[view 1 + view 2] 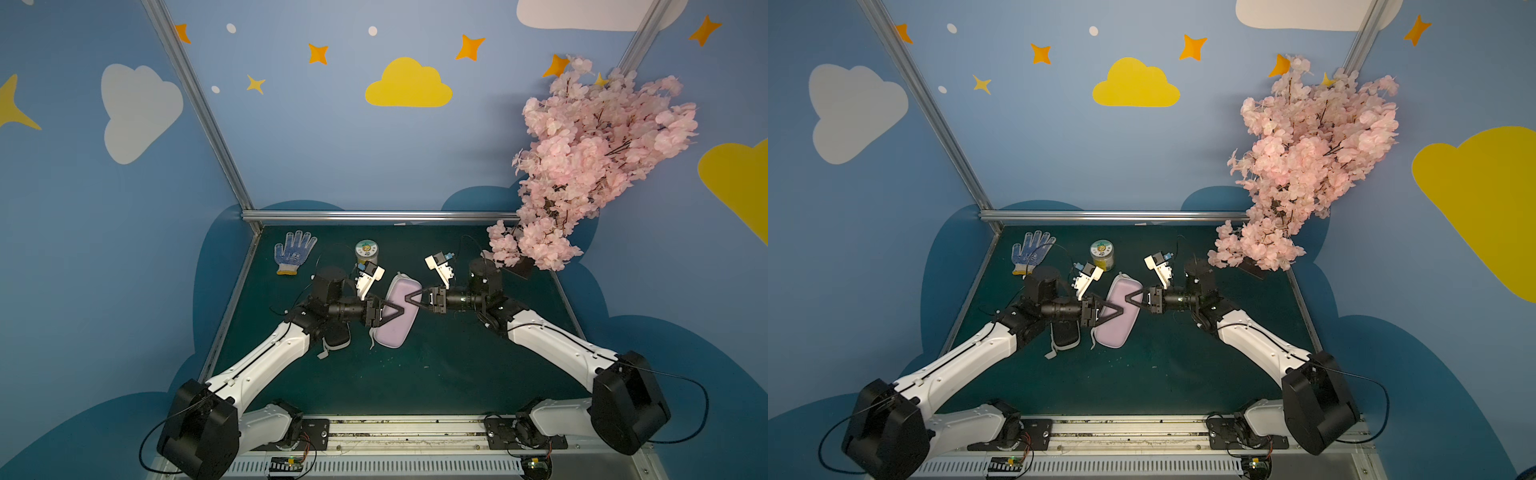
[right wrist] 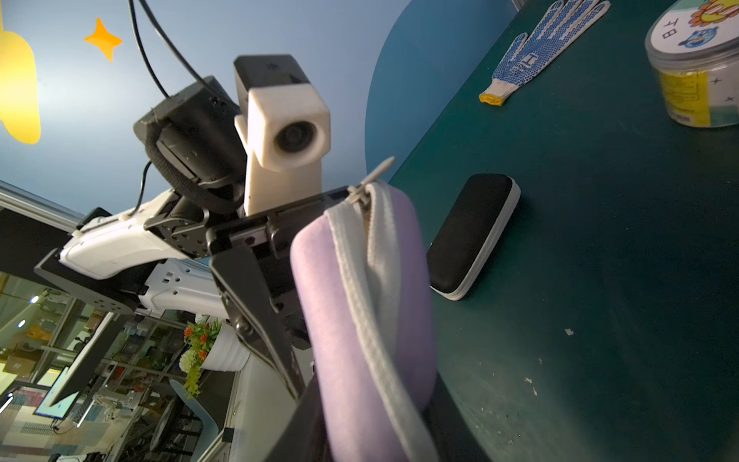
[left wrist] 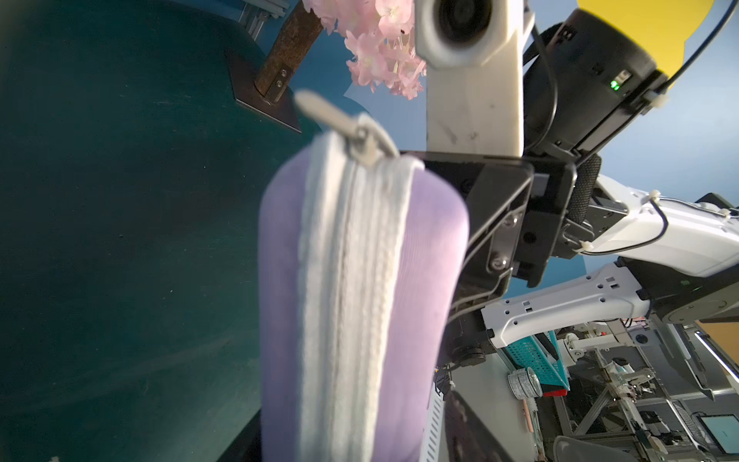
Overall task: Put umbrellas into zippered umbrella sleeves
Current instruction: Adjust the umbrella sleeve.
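Note:
A lilac zippered umbrella sleeve (image 1: 395, 328) (image 1: 1115, 328) is held up off the green table between both arms, with its grey zip band (image 3: 352, 280) and pull tab (image 2: 372, 180) facing the wrist cameras. My right gripper (image 1: 409, 297) (image 2: 376, 424) is shut on its far part. My left gripper (image 1: 399, 311) (image 3: 356, 436) straddles the sleeve with its jaws open, and a gap shows beside one finger. The black sleeve (image 2: 472, 236) (image 1: 336, 338) lies closed on the table, partly under my left arm. The umbrellas are out of view.
A blue-dotted white glove (image 1: 293, 251) and a clear jar with a picture lid (image 1: 366, 251) sit at the back left. A pink blossom branch (image 1: 590, 166) overhangs the back right corner from a dark base (image 1: 519, 268). Metal rails (image 1: 374, 215) edge the table.

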You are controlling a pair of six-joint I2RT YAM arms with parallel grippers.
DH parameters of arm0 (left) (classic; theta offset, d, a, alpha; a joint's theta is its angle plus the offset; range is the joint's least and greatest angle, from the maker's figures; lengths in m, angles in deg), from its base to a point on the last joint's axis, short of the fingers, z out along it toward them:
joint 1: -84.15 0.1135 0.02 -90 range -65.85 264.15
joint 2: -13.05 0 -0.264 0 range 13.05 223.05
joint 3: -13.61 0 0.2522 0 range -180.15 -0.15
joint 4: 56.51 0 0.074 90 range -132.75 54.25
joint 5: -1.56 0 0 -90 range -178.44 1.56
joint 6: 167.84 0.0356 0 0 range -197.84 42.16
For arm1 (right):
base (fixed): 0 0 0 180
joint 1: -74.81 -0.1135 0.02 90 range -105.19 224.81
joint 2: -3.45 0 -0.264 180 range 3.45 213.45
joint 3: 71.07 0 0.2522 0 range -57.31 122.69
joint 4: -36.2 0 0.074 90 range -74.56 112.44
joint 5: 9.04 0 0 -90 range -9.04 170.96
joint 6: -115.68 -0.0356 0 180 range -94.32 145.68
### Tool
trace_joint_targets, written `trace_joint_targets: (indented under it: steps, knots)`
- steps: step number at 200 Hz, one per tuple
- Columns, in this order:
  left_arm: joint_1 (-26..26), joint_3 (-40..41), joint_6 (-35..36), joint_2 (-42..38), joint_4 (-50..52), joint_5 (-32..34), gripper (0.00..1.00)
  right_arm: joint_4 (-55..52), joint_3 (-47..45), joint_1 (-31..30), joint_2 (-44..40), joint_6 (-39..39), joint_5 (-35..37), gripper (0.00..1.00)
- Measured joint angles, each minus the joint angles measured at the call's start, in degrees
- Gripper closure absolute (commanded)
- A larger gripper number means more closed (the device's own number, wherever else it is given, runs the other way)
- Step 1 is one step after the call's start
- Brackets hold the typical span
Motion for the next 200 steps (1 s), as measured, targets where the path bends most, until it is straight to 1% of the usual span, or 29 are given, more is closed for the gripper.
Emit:
trace_joint_targets:
  steps: [20, 48, 67, 73, 83, 96, 110, 138, 147, 159, 175, 183, 200]
  knots:
    - [0.2, -0.1, 0.6, -0.1, -0.9, -0.5, 0.43, -1.7, -0.3, -0.7, -0.8, 3.2, -0.1, 0.79]
    - [0.2, -0.2, 1.6, 0.9, -2.2, -2.0, 0.48, -2.0, -1.1, -1.2, -2.1, 5.4, 0.7, 0.75]
    - [-0.1, -0.3, 2.7, 2.2, -2.4, -3.0, 0.61, -2.1, -1.9, -1.7, -2.6, 6.1, 1.5, 0.72]
    - [-0.2, -0.3, 3.1, 2.5, -2.4, -3.1, 0.62, -2.3, -2.0, -1.7, -2.7, 6.2, 1.8, 0.71]
    - [-0.2, -0.3, 3.7, 2.9, -2.6, -3.1, 0.61, -2.6, -2.1, -1.8, -2.7, 6.5, 2.4, 0.71]
    - [-0.2, -0.3, 4.1, 3.1, -2.7, -3.1, 0.53, -2.8, -2.2, -1.8, -2.8, 6.8, 3.0, 0.71]
    - [-0.3, -0.3, 4.3, 3.3, -2.9, -3.2, 0.49, -2.9, -2.3, -2.0, -3.1, 7.1, 3.6, 0.7]
    - [-1.4, -0.3, 4.3, 3.4, -3.1, -3.5, 0.49, -3.1, -2.4, -2.7, -3.7, 7.0, 4.9, 0.69]
    - [-1.7, 0.0, 4.2, 3.5, -3.4, -3.6, 0.53, -3.1, -2.4, -2.7, -3.8, 6.5, 5.2, 0.69]
    - [-2.1, 0.7, 4.0, 3.5, -4.3, -3.4, 0.62, -3.1, -2.5, -2.7, -4.1, 5.9, 5.4, 0.68]
    - [-2.8, 2.1, 2.9, 3.5, -6.1, -2.9, 0.72, -3.5, -3.0, -2.7, -4.3, 5.0, 5.8, 0.66]
    - [-2.9, 2.3, 2.8, 3.5, -6.3, -2.8, 0.76, -3.5, -3.2, -2.7, -4.3, 4.9, 5.9, 0.63]
    - [-3.4, 2.3, 3.3, 3.5, -5.9, -2.8, 0.79, -3.7, -3.4, -2.7, -4.3, 3.9, 5.9, 0.54]
